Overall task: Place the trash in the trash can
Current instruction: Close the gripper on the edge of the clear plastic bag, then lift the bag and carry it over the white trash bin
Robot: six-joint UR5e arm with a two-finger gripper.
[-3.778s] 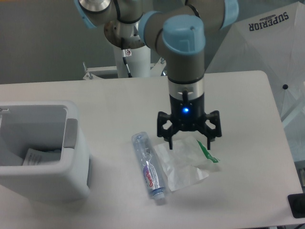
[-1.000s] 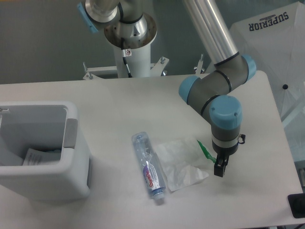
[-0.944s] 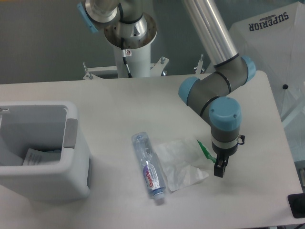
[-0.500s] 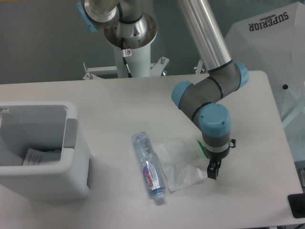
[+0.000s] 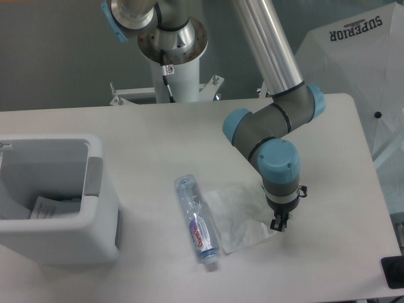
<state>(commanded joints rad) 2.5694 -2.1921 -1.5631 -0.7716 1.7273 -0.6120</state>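
Two pieces of trash lie on the pale table, neither yet in the bin. Nearest the lower edge of the frame, just left of centre, is the small clear plastic bottle with a red-and-white label, flat on its side. Touching its right flank is the thin clear plastic bag, spread crumpled across the lower middle. My black two-finger gripper hangs at the bag's right edge, pointing down; it is seen edge-on under my blue-capped wrist, so I cannot tell whether my fingers are apart or together, nor whether they have any film between them. The bag's green strip is hidden behind my wrist.

At the left edge of the frame stands the boxy pale grey-white plastic trash can with its darker grey side panel, well apart from both pieces.

I judge the step in hand is picking up the bag. Next calls for a firm pinch on the film, a lift, then a carry left over the can's open top.
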